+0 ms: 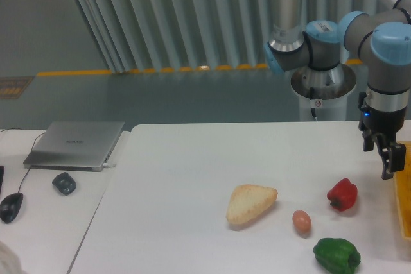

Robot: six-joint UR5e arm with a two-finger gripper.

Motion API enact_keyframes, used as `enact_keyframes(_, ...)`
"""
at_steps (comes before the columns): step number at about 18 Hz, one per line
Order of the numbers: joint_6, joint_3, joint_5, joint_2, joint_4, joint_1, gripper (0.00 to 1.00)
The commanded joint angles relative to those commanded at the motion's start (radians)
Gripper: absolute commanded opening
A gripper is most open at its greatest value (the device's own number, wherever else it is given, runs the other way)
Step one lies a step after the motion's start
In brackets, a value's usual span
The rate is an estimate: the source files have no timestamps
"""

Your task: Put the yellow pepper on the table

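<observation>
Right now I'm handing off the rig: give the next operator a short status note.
Gripper: above the table's right edge, beside a yellow bin; empty, though open or shut is unclear.
Yellow pepper: not in view, possibly in that bin.
On the table: red pepper, green pepper, egg, bread.
Done: nothing visible.
Left: find the yellow pepper, grasp it, set it on the table.
</observation>
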Motion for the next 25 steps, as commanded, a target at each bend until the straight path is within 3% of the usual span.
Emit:
enact_keyframes(4, 0.011, -0.008, 0.002, -0.009, 0.032, 0.043, 1.0)
enact_keyframes(9, 0.014, -0.006, -0.006, -0.066, 0.11, 0.111, 1.0)
enact_keyframes(20, -0.002, 0.032, -0.002, -0.147, 0.147, 0.14, 1.0)
enact_keyframes(25, -0.021, 0.026, -0.006, -0.181, 0.201, 0.14, 1.0)
